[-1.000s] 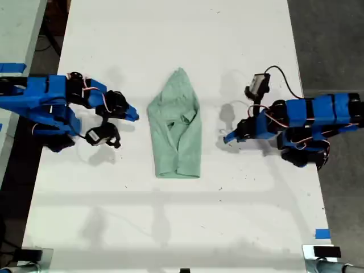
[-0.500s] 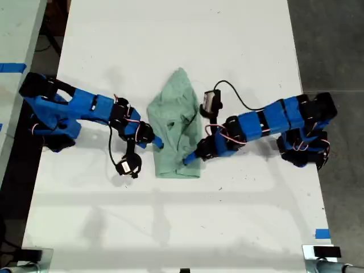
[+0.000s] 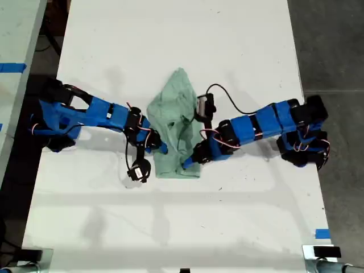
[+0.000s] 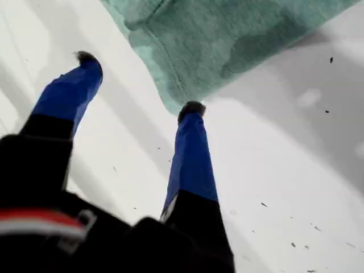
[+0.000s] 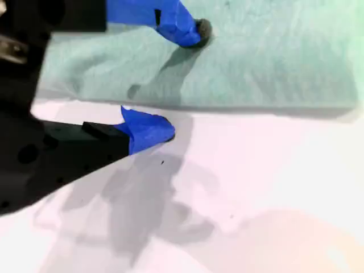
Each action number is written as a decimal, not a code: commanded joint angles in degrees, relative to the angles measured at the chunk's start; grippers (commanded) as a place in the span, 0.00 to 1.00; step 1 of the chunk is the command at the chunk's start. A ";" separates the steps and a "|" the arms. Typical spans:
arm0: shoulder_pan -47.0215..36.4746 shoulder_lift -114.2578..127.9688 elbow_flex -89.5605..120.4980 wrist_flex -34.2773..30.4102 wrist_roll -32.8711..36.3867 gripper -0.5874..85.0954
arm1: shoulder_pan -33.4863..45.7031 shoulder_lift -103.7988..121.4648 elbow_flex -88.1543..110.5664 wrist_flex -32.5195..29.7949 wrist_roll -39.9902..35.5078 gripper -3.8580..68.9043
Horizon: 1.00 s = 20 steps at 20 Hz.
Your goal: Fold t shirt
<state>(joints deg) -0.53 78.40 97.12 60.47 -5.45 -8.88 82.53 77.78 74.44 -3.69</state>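
My first tool (image 4: 138, 82) has its jaws spread apart, one dark tip touching a hemmed corner of the t shirt (image 4: 227, 40) and the other over bare table (image 4: 296, 170). My second tool (image 5: 182, 79) is also spread apart, straddling a straight edge of the shirt with one tip on the cloth and one on the table. In the exterior view the pale mint shirt lies bunched mid-table, an arm reaching in from 9 o'clock and another from 3 o'clock.

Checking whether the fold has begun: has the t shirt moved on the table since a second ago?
No. The t shirt lies in the same spot on the white table.
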 commanded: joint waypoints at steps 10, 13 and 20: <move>1.41 -17.05 -27.16 8.79 1.67 0.01 | -2.29 -6.68 2.46 -7.38 2.46 0.43; 1.67 -17.05 -27.95 9.76 1.67 0.01 | -0.62 -6.68 5.71 -12.48 1.41 0.21; 2.20 -16.00 -32.87 14.85 1.67 0.01 | 1.76 -3.16 4.13 -10.28 -2.02 0.07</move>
<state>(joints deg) 0.09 60.91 68.20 72.69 -4.31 -8.26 75.15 85.17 61.52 -4.39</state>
